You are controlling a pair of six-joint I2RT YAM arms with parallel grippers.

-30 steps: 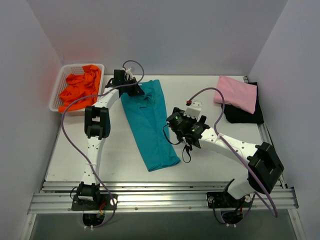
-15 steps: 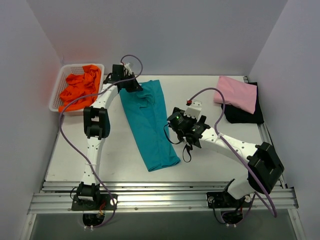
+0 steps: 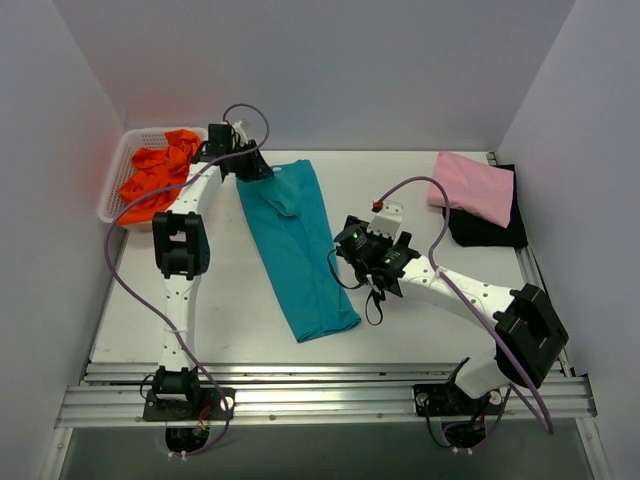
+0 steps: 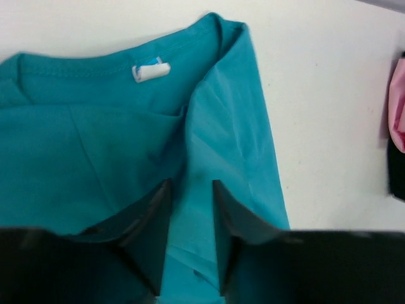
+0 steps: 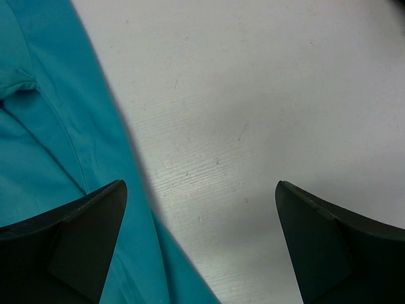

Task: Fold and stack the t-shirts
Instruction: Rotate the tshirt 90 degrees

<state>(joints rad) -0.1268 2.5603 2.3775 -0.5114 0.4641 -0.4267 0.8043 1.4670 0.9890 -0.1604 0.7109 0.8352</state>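
A teal t-shirt (image 3: 300, 250), folded into a long strip, lies across the table's middle. My left gripper (image 3: 252, 168) hovers at its collar end. In the left wrist view the jaws (image 4: 191, 185) stand apart over the teal cloth (image 4: 95, 139), below the white neck label (image 4: 150, 71), gripping nothing. My right gripper (image 3: 348, 243) is wide open beside the strip's right edge; its left finger (image 5: 76, 234) overlaps the teal hem (image 5: 44, 145), with bare table in the gap (image 5: 201, 187). A folded pink t-shirt (image 3: 475, 185) rests on a black one (image 3: 495, 228). Orange t-shirts (image 3: 155, 180) fill the basket.
The white mesh basket (image 3: 112, 190) stands at the back left corner, close to my left arm's wrist. White walls close in the table on three sides. Pink (image 4: 398, 107) and black (image 4: 397, 171) cloth show at the right edge of the left wrist view.
My left gripper went from shut to open, letting go of the teal shirt's collar end, and moved back and left toward the basket. The right arm has stayed put.
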